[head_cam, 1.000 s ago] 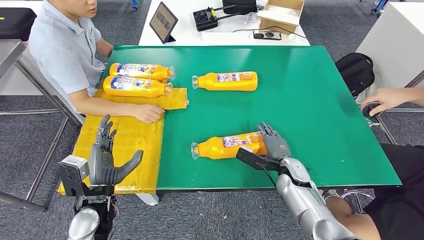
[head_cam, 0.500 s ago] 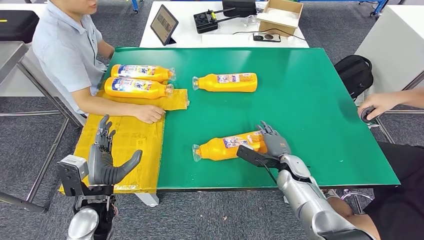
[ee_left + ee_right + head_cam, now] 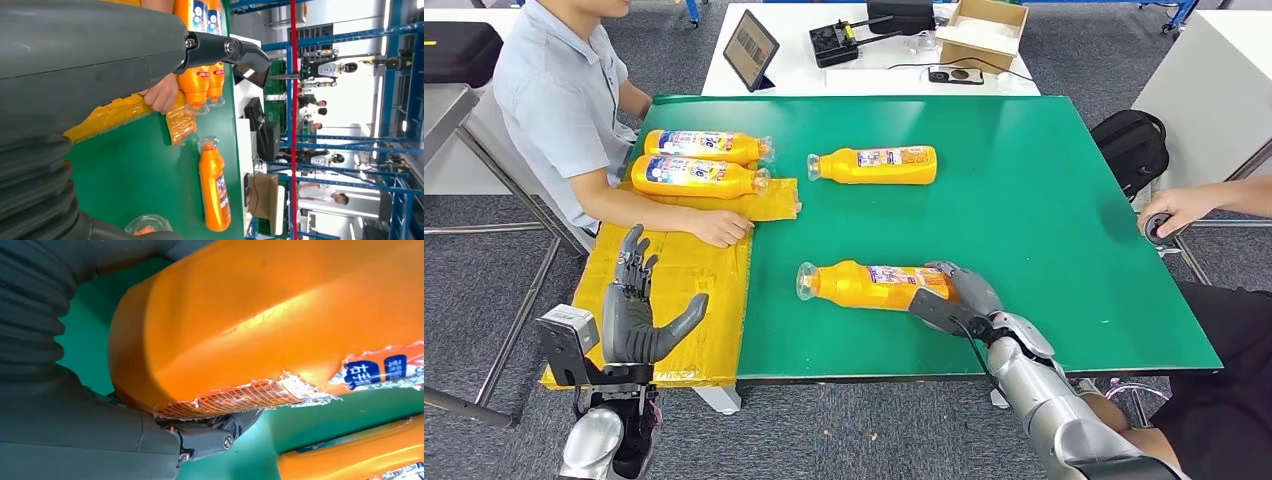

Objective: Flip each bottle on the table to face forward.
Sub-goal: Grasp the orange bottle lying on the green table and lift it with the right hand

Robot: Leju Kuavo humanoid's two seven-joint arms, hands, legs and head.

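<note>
Green matting covers the table (image 3: 1044, 200), with yellow sheeting (image 3: 674, 290) along its left edge. Your left hand (image 3: 636, 310) hangs off the near-left corner, fingers spread, holding nothing, well apart from every bottle. Two bottles (image 3: 699, 160) lie on the sheeting beside a seated person's hand (image 3: 721, 227); a third bottle (image 3: 874, 164) lies mid-table. The near bottle (image 3: 869, 284) lies crosswise, cap left, base right, and your right hand (image 3: 959, 292) grips that base. Any roll must turn about this left-to-right axis, so the right arm is the one placed for it. Its wrist camera confirms fingers wrapped under the base (image 3: 210, 340) and a torn label (image 3: 240, 397), which the head view cannot resolve.
</note>
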